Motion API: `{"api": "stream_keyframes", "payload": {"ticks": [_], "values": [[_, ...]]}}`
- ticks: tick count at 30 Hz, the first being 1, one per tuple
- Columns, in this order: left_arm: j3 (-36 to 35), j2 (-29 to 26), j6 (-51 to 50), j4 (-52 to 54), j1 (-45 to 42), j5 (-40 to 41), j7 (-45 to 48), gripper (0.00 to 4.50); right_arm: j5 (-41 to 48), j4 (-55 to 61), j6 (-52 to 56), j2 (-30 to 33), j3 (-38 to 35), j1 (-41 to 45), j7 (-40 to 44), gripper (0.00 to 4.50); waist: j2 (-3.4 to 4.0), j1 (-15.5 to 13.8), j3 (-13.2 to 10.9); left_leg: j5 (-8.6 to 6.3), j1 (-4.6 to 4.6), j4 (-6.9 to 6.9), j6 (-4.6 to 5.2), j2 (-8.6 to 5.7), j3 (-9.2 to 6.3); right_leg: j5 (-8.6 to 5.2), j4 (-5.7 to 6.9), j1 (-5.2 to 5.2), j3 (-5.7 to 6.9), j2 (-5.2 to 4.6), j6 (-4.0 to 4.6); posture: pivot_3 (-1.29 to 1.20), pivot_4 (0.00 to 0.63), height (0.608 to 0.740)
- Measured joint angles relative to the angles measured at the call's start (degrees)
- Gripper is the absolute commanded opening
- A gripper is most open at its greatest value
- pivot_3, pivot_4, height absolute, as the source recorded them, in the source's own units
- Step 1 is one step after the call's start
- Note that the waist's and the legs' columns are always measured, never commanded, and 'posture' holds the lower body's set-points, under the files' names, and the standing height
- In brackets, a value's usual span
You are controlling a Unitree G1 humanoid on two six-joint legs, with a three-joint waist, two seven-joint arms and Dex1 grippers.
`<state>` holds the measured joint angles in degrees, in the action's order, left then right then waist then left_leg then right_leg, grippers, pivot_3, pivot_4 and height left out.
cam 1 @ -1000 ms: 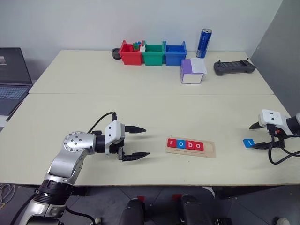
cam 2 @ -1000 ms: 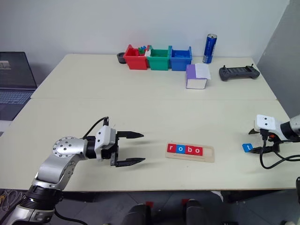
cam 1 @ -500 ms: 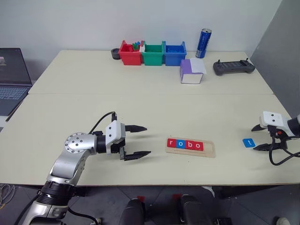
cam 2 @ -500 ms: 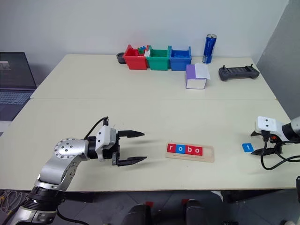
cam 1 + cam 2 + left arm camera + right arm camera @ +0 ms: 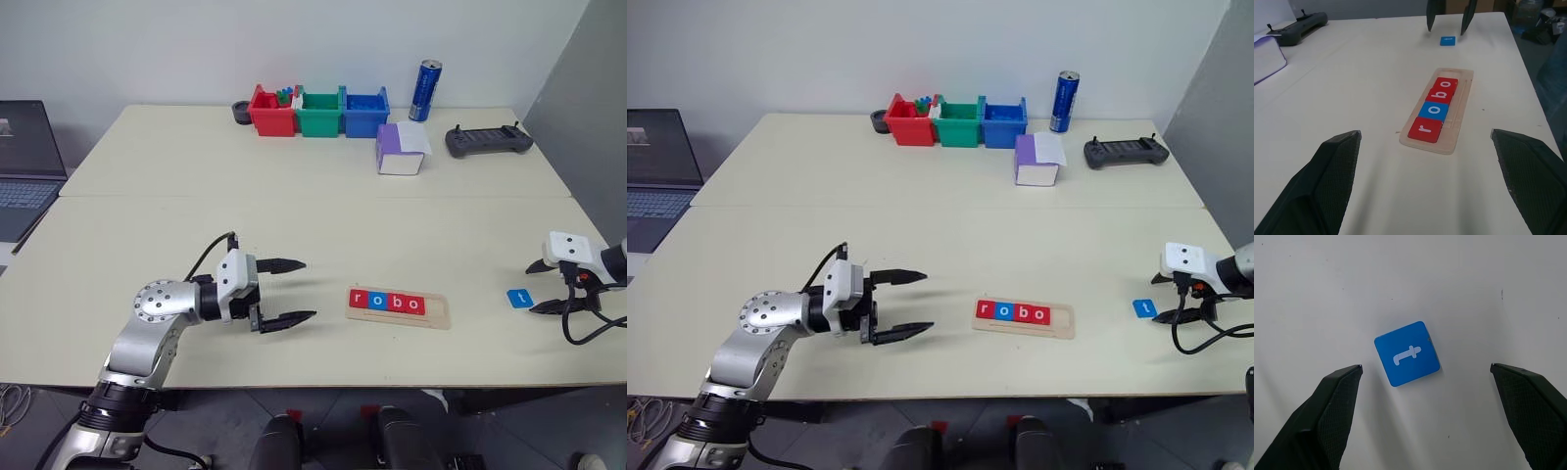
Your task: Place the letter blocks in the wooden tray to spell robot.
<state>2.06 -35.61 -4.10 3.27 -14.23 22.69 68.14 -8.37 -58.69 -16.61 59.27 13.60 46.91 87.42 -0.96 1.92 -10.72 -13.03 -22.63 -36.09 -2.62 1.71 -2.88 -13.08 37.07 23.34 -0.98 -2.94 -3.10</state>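
Observation:
The wooden tray (image 5: 438, 310) lies near the table's front edge. In its groove sit several letter blocks (image 5: 388, 303), red r, blue o, red b and red o, and the tray's right end is bare. A blue t block (image 5: 1407, 360) lies flat on the table to the right of the tray (image 5: 519, 298). My right gripper (image 5: 537, 287) hangs open just right of that t block, pointing down, with one finger on each side and nothing held. Left of the tray, my left gripper (image 5: 307, 290) stands open and empty, pointing level toward it.
Red (image 5: 272, 111), green (image 5: 318, 113) and blue (image 5: 365, 112) bins line the far edge, beside a blue can (image 5: 425, 90). A purple-and-white box (image 5: 402, 149) and a black controller (image 5: 488, 140) lie at the back right. A laptop (image 5: 24, 166) sits far left.
The left gripper has turned slightly at the wrist. The right gripper, the tray and the blocks have not moved.

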Motion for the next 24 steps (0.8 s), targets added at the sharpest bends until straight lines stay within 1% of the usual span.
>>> {"api": "stream_keyframes", "payload": {"ticks": [5, 24], "values": [[-0.37, 0.91, 0.91, -1.40, 0.19, 0.04, -0.05, 4.50, 0.05, 0.00, 0.02, -0.04, -0.01, 0.00, 0.01, 4.46, 0.00, -0.02, 0.00, 0.00, 0.00, 0.00, 0.00, 0.00, 0.00, 0.00, 0.00, -0.02, 0.00, 0.00, 0.00, 0.00, 0.150, 0.740], [-0.34, -0.32, 2.08, -1.91, 1.35, -0.14, 0.04, 4.50, 0.14, 0.22, -1.77, -0.99, 0.68, -0.56, 0.27, 4.46, 0.00, 0.00, 0.00, 0.00, 0.04, 0.00, 0.00, 0.00, 0.00, 0.00, 0.01, -0.03, -0.01, 0.00, 0.01, 0.00, 0.150, 0.740]]}}
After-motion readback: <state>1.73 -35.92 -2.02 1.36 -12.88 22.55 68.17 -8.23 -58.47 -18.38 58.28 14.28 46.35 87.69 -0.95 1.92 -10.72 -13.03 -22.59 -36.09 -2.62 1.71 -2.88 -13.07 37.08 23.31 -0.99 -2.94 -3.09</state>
